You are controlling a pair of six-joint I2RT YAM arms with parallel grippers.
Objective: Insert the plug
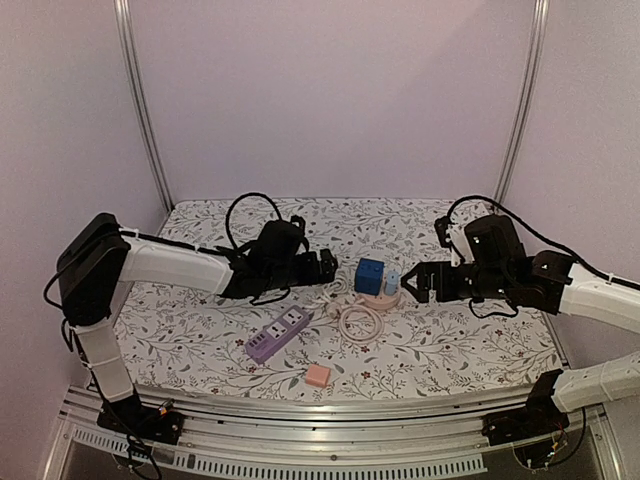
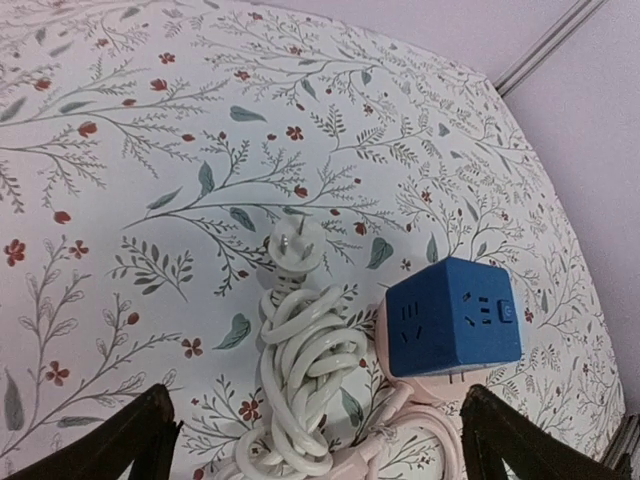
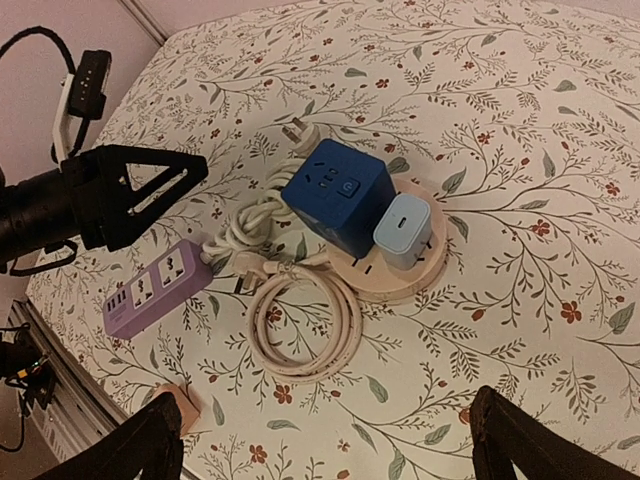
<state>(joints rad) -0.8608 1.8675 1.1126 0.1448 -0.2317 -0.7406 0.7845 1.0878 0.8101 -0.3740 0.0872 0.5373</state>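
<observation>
A blue cube adapter [image 1: 369, 275] and a light blue charger [image 1: 392, 281] sit plugged into a round pink socket base [image 1: 378, 297]. In the left wrist view the blue cube [image 2: 455, 315] lies right of a bundled white cord [image 2: 305, 370], whose three-pin plug [image 2: 295, 245] lies loose on the cloth. My left gripper [image 1: 325, 265] is open and empty just left of the cube, with the white cord on the cloth below its fingers [image 2: 325, 445]. My right gripper [image 1: 415, 283] is open and empty just right of the base, above the cloth [image 3: 330, 445].
A purple power strip [image 1: 277, 333] lies front left of the base. A coiled pink cord [image 3: 305, 325] lies in front of it. A small pink cube [image 1: 318, 376] sits near the front edge. Metal rails border the flowered cloth.
</observation>
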